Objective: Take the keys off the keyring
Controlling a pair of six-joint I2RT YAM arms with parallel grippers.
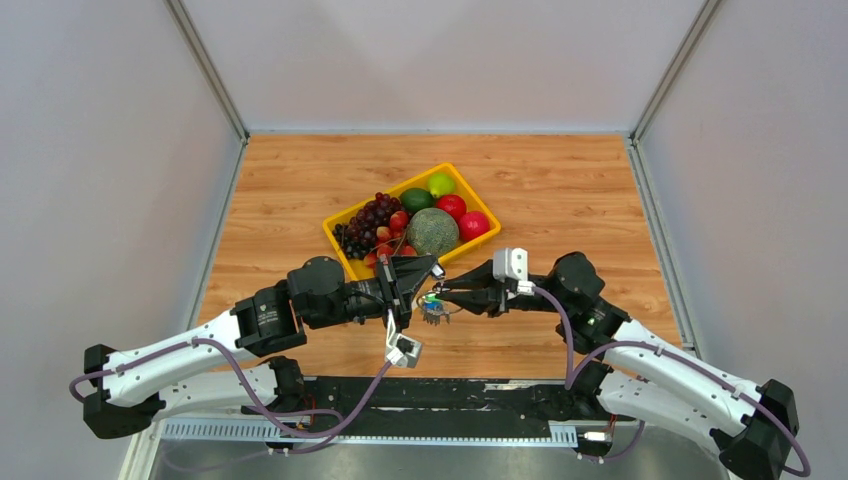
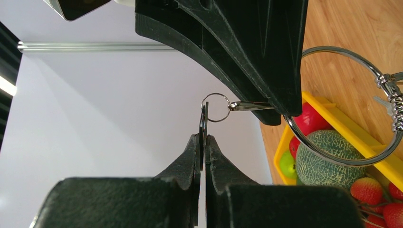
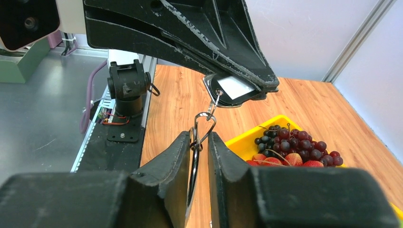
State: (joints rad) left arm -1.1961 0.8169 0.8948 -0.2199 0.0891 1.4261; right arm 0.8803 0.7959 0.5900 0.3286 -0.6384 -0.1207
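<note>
The left gripper (image 2: 203, 140) is clamped tight on the thin edge of a black tag (image 3: 233, 89), and the tag's small ring (image 2: 216, 94) sits just beyond its fingertips. The right gripper (image 3: 200, 137) has its jaws only narrowly parted, with the keyring (image 2: 328, 47) wire loose between them. The keys (image 1: 432, 313) hang just below the two facing jaw tips.
</note>
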